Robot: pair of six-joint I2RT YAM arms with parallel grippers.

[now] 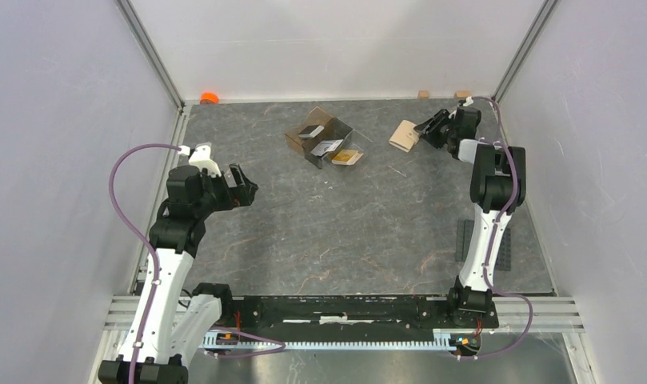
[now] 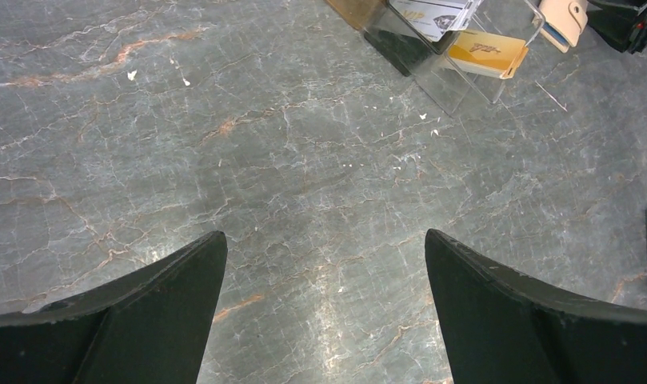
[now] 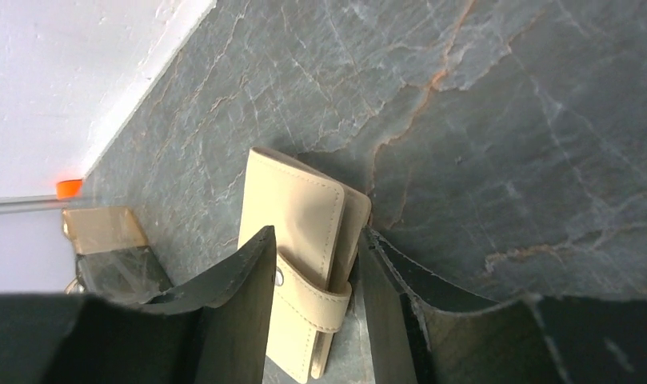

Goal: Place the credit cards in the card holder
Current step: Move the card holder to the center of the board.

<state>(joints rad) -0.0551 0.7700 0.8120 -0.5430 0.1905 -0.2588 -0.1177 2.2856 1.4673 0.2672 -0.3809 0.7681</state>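
Observation:
The card holder (image 1: 401, 134), a tan wallet held shut by its snap tab, lies at the back right of the table. My right gripper (image 1: 425, 128) is partly open around it. In the right wrist view one finger lies over the card holder's (image 3: 300, 208) face by the snap and the other is just beside its open edge, with the right gripper (image 3: 316, 232) astride it. The credit cards sit in a clear divided box (image 1: 329, 126): a dark one (image 1: 309, 130), a silver one (image 1: 328, 146) and an orange one (image 1: 346, 157). My left gripper (image 1: 244, 186) hangs open above bare table at the left, as the left wrist view (image 2: 325, 236) shows.
An orange object (image 1: 209, 98) and two small wooden blocks (image 1: 423, 94) lie along the back wall. A dark grey plate (image 1: 496, 252) lies beside the right arm. White walls enclose the table on three sides.

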